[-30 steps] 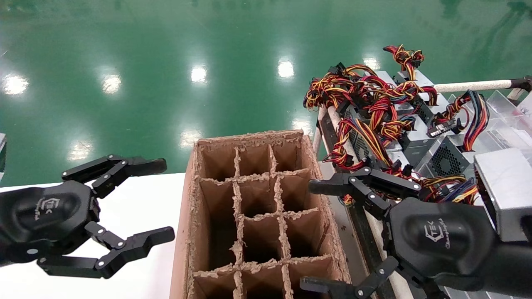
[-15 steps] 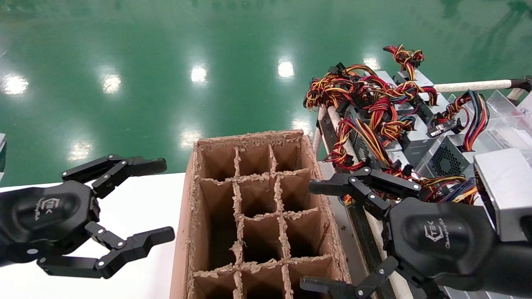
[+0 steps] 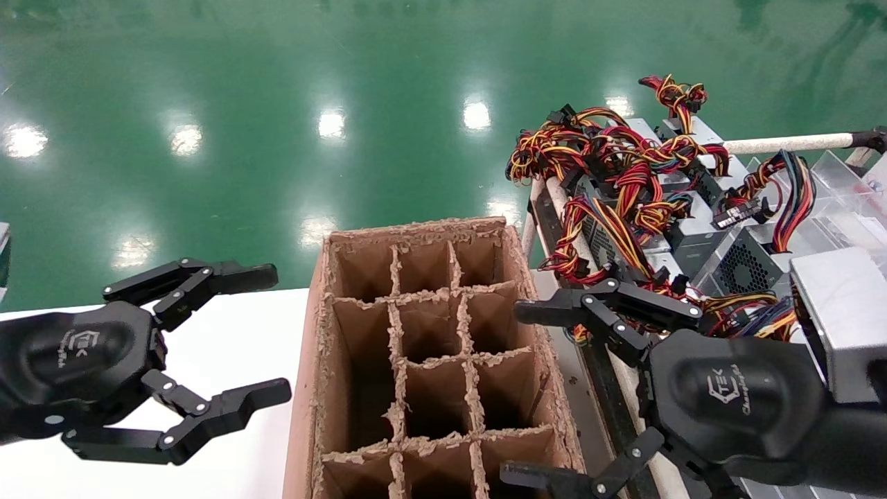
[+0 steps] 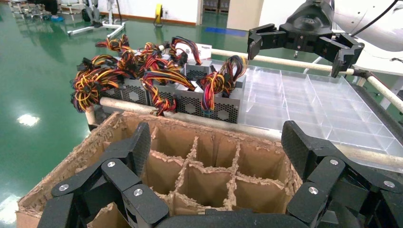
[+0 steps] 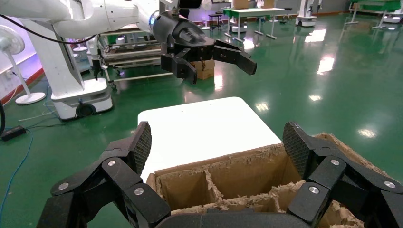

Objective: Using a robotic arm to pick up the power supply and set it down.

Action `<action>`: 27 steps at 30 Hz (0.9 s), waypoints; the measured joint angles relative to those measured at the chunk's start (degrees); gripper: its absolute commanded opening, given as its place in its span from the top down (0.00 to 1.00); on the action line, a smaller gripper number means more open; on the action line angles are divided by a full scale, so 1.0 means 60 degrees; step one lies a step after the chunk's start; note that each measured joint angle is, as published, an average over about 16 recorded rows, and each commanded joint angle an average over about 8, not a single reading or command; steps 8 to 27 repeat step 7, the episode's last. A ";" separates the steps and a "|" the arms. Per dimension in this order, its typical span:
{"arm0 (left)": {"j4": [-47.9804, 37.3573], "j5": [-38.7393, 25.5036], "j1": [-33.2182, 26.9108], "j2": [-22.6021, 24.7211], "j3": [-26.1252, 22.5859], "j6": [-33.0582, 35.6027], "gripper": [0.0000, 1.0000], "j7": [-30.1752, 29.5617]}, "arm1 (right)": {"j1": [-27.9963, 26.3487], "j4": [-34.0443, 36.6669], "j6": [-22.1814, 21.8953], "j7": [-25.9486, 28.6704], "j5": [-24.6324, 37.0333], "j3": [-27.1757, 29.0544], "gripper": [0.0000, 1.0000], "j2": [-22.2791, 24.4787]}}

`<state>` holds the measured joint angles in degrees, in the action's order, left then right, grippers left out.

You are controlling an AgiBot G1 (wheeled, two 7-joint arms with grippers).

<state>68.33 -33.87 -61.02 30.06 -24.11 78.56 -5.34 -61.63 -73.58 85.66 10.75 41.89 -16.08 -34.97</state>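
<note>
right gripper point(image 3: 527, 391) fingers spread, empty | left gripper point(image 3: 277, 335) likewise | left wrist and head views only: power supply point(image 4: 202, 101) vents

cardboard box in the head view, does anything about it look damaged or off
Yes. The cardboard box has ragged, frayed top edges on its walls and dividers, as if torn or worn. Its cells look empty. Beside it, the power supplies lie under tangled wires.

Right end effector point(image 3: 530, 391) partly cropped

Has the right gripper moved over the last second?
No. The right gripper holds its place beside the cardboard box, open and empty.
</note>
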 measured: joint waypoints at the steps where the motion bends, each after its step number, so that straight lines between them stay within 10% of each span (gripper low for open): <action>1: 0.0000 0.0000 0.0000 0.0000 0.0000 0.0000 0.00 0.0000 | 0.0000 0.0000 0.0000 0.0000 0.0000 0.0000 0.00 0.0000; 27: 0.0000 0.0000 0.0000 0.0000 0.0000 0.0000 0.00 0.0000 | 0.0000 0.0000 0.0000 0.0000 0.0000 0.0000 0.00 0.0000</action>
